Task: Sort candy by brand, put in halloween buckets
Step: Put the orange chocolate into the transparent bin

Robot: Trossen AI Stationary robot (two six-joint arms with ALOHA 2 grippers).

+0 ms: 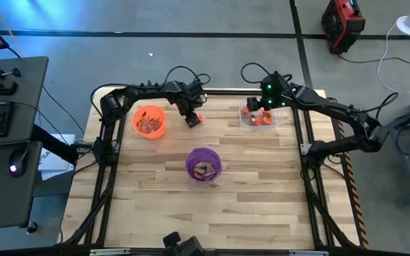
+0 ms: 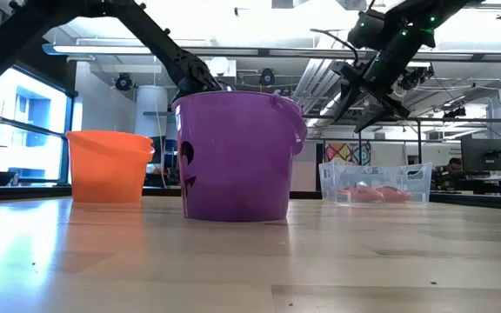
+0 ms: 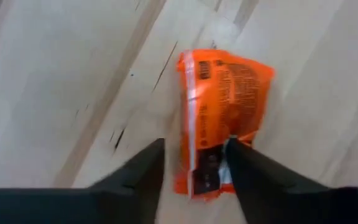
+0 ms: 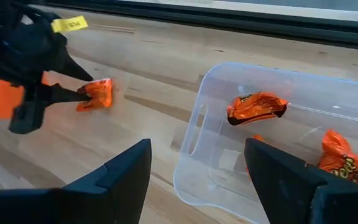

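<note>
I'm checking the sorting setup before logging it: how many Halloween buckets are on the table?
2. The orange bucket stands at the table's far left, near the left arm. The purple bucket stands near the table's middle. The clear tub at the far right isn't a bucket.

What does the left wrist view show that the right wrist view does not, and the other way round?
Only the left wrist view shows, close up, the left gripper's own fingers on either side of the orange candy. Only the right wrist view shows the clear tub holding orange candies, with the open right gripper hanging above its edge. Both show that candy, the left gripper and the wooden table.
</note>
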